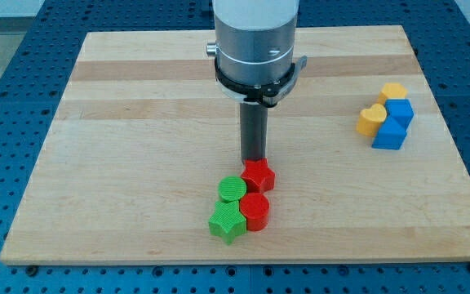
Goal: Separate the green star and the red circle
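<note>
The green star (228, 222) lies near the view's bottom centre, touching the red circle (254, 211) on its right. A green circle (233, 189) sits just above the star, and a red star (258, 175) sits above the red circle. All of these form one tight cluster. My tip (254, 159) stands at the top edge of the red star, touching or nearly touching it, above the cluster. The rod hangs from the grey arm body (255, 37) at the view's top.
At the view's right, a yellow heart (371, 119), a yellow block (392, 91) and two blue blocks (393, 122) sit bunched together. The wooden board (121, 122) rests on a blue perforated table; its bottom edge runs close below the cluster.
</note>
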